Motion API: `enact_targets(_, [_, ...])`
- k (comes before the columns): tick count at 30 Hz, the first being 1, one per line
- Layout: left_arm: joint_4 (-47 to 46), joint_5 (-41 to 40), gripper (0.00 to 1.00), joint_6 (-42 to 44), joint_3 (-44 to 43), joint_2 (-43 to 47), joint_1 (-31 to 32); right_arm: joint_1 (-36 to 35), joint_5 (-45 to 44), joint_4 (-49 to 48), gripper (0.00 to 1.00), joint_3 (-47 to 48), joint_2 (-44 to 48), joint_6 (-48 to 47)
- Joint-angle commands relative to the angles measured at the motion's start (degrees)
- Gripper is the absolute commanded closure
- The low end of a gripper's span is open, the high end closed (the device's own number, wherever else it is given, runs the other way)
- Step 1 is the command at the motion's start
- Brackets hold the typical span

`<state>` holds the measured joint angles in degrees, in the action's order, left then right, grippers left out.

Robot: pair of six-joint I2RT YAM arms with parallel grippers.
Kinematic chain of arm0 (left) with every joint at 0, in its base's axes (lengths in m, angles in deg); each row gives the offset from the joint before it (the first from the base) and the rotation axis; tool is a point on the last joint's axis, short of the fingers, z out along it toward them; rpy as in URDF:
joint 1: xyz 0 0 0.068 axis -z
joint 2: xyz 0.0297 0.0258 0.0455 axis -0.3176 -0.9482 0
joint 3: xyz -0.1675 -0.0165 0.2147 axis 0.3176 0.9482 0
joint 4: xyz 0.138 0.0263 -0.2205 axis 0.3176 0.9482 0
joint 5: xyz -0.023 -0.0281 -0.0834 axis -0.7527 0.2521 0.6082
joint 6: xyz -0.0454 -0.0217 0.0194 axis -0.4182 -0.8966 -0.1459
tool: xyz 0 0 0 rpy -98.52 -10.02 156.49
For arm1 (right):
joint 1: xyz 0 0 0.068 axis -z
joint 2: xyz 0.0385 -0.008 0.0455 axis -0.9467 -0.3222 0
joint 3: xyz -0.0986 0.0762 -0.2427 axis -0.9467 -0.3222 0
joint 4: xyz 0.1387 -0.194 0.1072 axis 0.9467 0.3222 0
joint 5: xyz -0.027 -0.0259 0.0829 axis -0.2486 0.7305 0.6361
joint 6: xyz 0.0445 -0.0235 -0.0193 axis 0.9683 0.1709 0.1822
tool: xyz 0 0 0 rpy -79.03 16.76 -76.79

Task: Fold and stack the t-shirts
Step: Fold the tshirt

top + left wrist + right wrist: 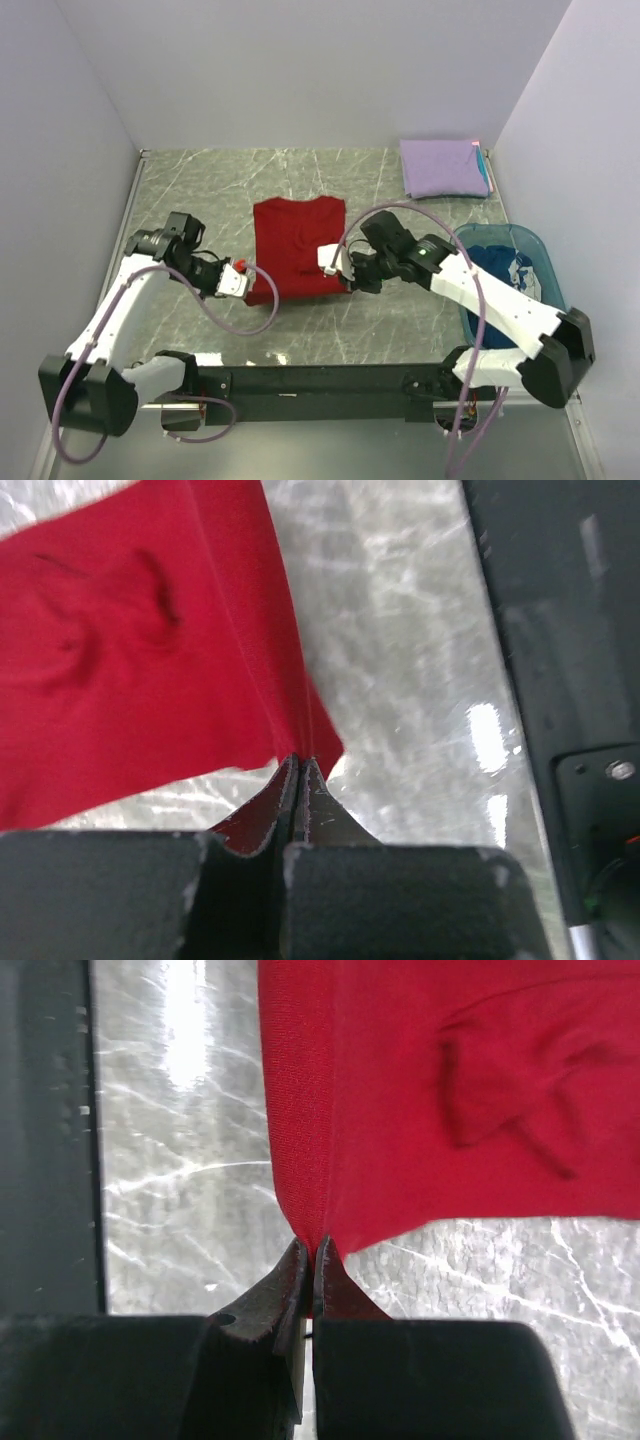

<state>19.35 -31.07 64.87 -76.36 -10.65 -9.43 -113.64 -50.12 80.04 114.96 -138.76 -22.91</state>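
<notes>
Evidently for folding, left tool (300, 767) and right tool (314, 1252) each clamp a near corner of the plain bright red cloth t-shirt (298, 245).

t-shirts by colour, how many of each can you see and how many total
red t-shirt: 1
lavender t-shirt: 1, folded at the back right; coloured slivers at its edge too small to tell, not counted
dark blue t-shirt: 1, in the teal tub
total: 3
</notes>
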Motion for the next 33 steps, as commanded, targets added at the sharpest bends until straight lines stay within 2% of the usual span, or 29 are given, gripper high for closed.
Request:
enact_targets(1, [6.48,2.55,1.00,-1.00,-0.96,1.98,0.50,0.77,1.82,3.55,1.00,0.06,2.95,-1.29])
enact_targets(4, [5.95,4.22,1.00,-6.70,-7.54,-5.56,0.41,5.84,3.57,5.12,1.00,4.97,-2.75,-2.95])
enact_targets(6, [6.22,5.10,1.00,-6.64,-14.30,-13.27,-0.99,8.24,5.32,8.54,1.00,11.46,-9.25,-5.32])
enact_targets(12, [-3.35,4.75,0.99,-18.40,-32.59,-33.57,-3.19,15.44,7.27,14.53,1.00,29.04,-27.68,-10.17])
enact_targets(14, [-6.60,4.14,0.99,-25.34,-37.94,-38.52,-3.72,17.20,6.92,14.53,1.00,35.96,-32.80,-9.12])
enact_targets(16, [-10.64,1.78,0.99,-31.73,-40.94,-45.55,-3.90,18.17,7.35,16.10,1.00,41.95,-41.41,-7.80])
enact_targets(17, [-12.31,1.07,0.99,-34.65,-43.05,-47.66,-3.81,18.53,7.36,18.64,1.00,48.77,-47.53,-5.88])
enact_targets(18, [-16.42,0.01,0.99,-40.59,-43.94,-51.34,-3.81,18.62,7.44,19.97,1.00,52.15,-50.46,-4.73])
enact_targets(21, [-20.58,-3.85,0.98,-51.07,-47.01,-57.41,-3.28,18.62,7.27,23.05,1.00,61.40,-58.89,-0.33])
enact_targets(25, [-20.24,-7.46,0.98,-53.92,-46.15,-61.04,-2.67,18.44,7.09,21.30,1.00,61.77,-62.18,6.44])
enact_targets(28, [-21.03,-8.35,0.98,-53.75,-38.96,-58.24,-2.23,18.09,8.06,22.09,1.00,57.91,-61.74,9.08])
enact_targets(31, [-21.30,-6.77,0.98,-52.43,-28.17,-53.15,-1.87,17.39,10.16,20.78,1.00,46.35,-57.71,11.71])
enact_targets(33, [-20.77,-5.19,0.99,-51.21,-24.02,-48.58,-1.79,16.51,11.04,17.71,1.00,40.70,-52.71,12.59])
